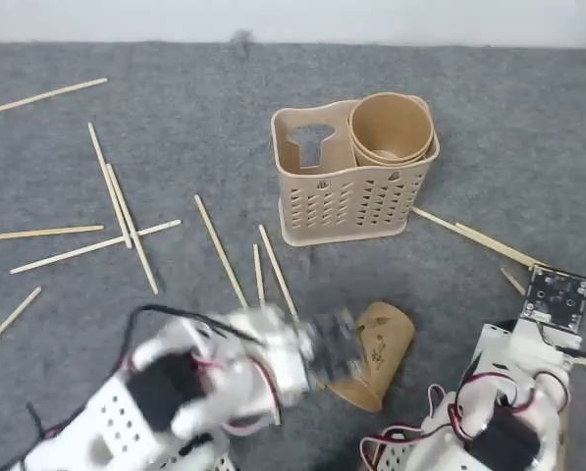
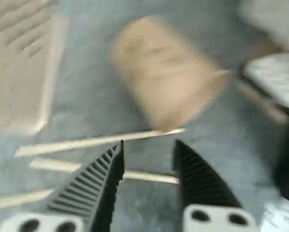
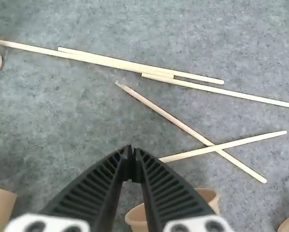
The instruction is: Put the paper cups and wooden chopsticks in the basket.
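- Over the grey felt worktop (image 1: 175, 108), in the high view, we find the tan perforated plastic basket (image 1: 346, 201) standing upright near the middle. Stacked brown paper cups (image 1: 392, 128) already sit in one of its two compartments.
- Another brown paper cup (image 1: 376, 353) lies on its side in front of the basket, and the left arm (image 1: 204, 378) ends just beside it. Pale wooden chopsticks (image 1: 116, 211) lie scattered across the felt, none in the basket that we can see.
- In the left wrist view, the left pincer (image 2: 149, 145) is open and holds nothing. Its jaws point at the lying cup (image 2: 168, 72), and a chopstick (image 2: 96, 141) lies across between them. This view gives us the jaw gap; the high view gives the basket's layout.
- We judge the step in hand to be picking up the fallen cup. The next move calls for getting the jaws past the chopstick and onto the cup's wall.
- In the right wrist view, the right pincer (image 3: 133, 162) is closed on nothing, above the felt. More chopsticks (image 3: 134, 65) lie crossed ahead of it. Tan rims (image 3: 171, 212) close by look to us like further cups.
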You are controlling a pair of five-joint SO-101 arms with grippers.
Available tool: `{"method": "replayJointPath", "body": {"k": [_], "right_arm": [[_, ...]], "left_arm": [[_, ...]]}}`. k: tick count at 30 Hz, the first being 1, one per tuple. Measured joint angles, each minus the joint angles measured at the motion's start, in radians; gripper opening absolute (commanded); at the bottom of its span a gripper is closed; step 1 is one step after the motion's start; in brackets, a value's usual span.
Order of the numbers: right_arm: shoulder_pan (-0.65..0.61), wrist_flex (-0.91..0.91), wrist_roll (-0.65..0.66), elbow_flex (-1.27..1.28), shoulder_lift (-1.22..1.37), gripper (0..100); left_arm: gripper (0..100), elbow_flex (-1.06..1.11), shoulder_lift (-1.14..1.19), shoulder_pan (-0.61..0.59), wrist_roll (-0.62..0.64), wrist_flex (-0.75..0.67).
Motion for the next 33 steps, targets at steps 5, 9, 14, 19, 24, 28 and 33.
{"method": "replayJointPath", "body": {"k": [5,9,14,19,24,28,33], "right_arm": [[0.0,0.0,0.0,0.0,0.0,0.9],[0.0,0.0,0.0,0.0,0.0,0.9],[0.0,0.0,0.0,0.0,0.0,0.9],[0.0,0.0,0.0,0.0,0.0,0.9],[0.0,0.0,0.0,0.0,0.0,0.9],[0.0,0.0,0.0,0.0,0.0,0.9],[0.002,0.0,0.0,0.0,0.0,0.9]], "left_arm": [[25,0.0,0.0,0.307,-0.037,0.003],[24,0.025,-0.002,0.364,-0.1,-0.025],[24,0.133,-0.002,0.207,-0.135,-0.21],[24,0.216,-0.002,0.103,-0.135,-0.377],[24,0.316,0.0,0.092,-0.135,-0.476],[24,0.359,0.0,0.084,-0.135,-0.525],[24,0.425,0.0,0.014,-0.133,-0.643]]}}
